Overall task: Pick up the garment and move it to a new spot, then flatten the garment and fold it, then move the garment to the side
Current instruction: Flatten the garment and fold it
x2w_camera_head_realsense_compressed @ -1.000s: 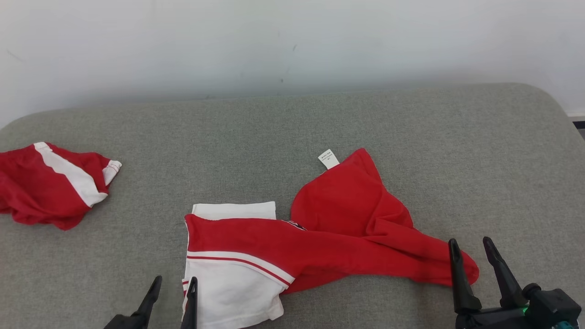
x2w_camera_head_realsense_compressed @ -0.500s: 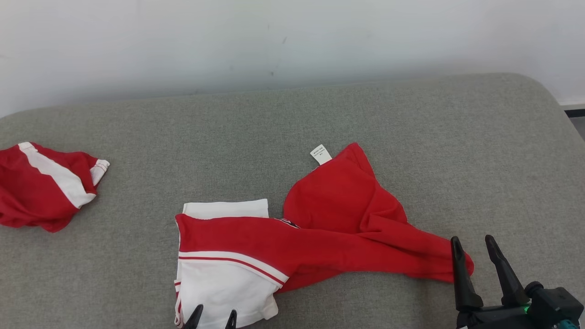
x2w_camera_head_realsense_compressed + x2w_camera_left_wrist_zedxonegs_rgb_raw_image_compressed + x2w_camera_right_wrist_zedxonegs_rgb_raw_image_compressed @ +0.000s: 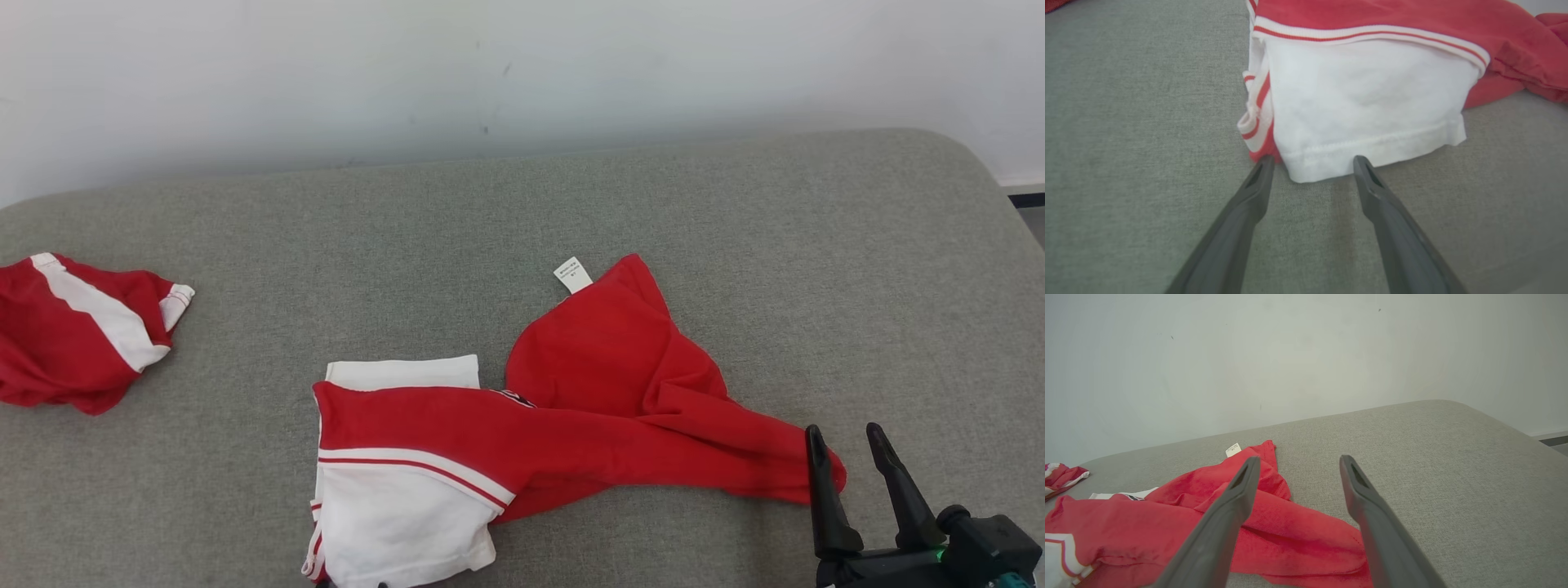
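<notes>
Garment [image 3: 571,441] lies crumpled near the front of the grey padded surface [image 3: 735,245], white panel towards me, red end trailing right. I judge we're at the first step, the pick-up. My left gripper [image 3: 1312,163] is spread, its tips right at the white hem [image 3: 1372,143]; my right gripper [image 3: 843,431] is spread too, at the red end. Next I'd ease just the left onto the cloth and pinch, leaving alone the other red garment [image 3: 73,335] at far left
</notes>
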Controlling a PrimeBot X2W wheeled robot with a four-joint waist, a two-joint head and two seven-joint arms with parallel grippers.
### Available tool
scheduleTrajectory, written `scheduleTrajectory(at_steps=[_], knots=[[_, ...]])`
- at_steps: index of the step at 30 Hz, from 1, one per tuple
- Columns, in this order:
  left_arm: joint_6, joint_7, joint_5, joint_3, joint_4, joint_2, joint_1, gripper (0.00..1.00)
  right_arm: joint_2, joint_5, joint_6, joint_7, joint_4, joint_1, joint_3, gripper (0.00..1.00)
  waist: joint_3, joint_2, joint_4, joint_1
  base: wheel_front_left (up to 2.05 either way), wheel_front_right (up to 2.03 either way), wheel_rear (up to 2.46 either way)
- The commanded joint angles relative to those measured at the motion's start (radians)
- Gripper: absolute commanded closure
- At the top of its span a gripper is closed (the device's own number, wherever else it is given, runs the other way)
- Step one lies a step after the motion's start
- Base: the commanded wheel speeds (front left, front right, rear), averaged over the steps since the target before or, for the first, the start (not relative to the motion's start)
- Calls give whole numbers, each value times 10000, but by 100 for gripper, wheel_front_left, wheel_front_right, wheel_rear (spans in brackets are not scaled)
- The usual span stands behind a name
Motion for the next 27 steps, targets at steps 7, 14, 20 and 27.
scheduleTrajectory(at_steps=[7, 14, 20, 27], knots=[[-146, -3, -97, 115, 660, 10, -745, 0, -86, 78, -24, -5, 90, 20, 42, 0, -16, 0, -48, 0, 0, 0, 0], [-259, -5, -531, -96, 529, 14, -762, 100, -88, 89, -24, -5, 120, 104, -8, 0, -56, 0, -42, 0, 0, 0, 0], [-312, -3, -816, -368, -743, 10, -238, 100, 12, 92, -24, -5, 132, 307, -220, 0, -208, 0, 236, 0, 0, 0, 0], [-303, -3, -1056, -726, -2306, 98, 762, 100, 56, 141, -24, -5, 210, 450, -298, 0, -466, 0, 639, 0, 0, 0, 0]])
